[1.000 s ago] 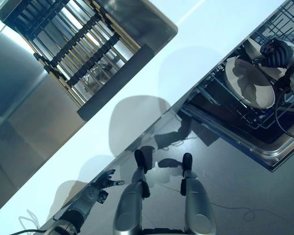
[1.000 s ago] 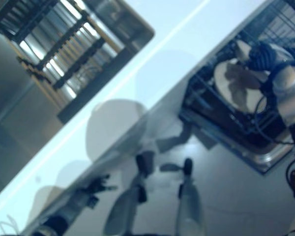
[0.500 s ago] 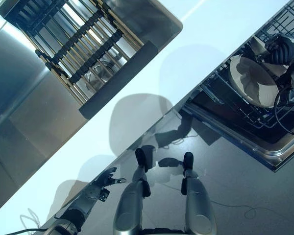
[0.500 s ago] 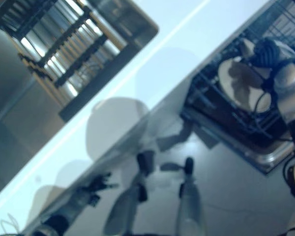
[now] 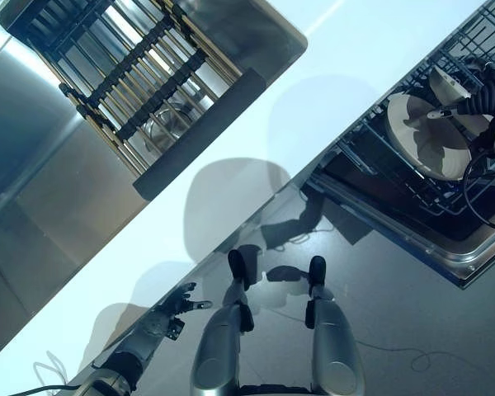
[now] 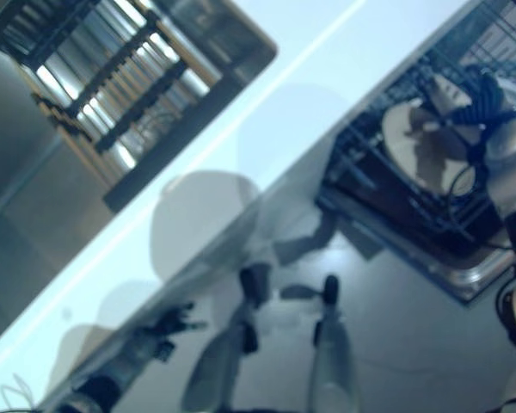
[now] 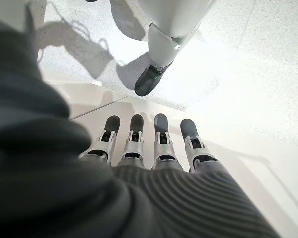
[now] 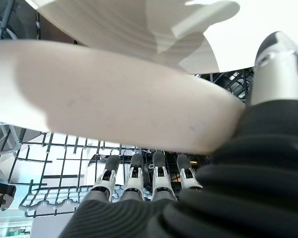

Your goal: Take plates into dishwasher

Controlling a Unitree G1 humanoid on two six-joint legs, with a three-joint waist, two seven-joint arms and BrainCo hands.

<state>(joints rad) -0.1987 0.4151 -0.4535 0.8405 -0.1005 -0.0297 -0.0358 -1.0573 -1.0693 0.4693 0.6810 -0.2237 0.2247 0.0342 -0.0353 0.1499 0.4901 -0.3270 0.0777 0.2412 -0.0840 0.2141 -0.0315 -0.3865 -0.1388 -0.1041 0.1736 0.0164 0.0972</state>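
Cream plate [image 5: 425,136] stands on edge in dishwasher rack [image 5: 379,169], right of frame. Right hand [image 5: 488,92] at plate's upper rim, fingers straight, released. Left hand [image 5: 180,302] lower left, fingers extended, empty, beside white counter [image 5: 330,74].

txt/labels: none legible — plate, rack, counter | no nos. or signs readable

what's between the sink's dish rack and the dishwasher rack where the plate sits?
In the left eye view, only a bare stretch of white countertop separates the dish rack from the dishwasher rack holding the plate.
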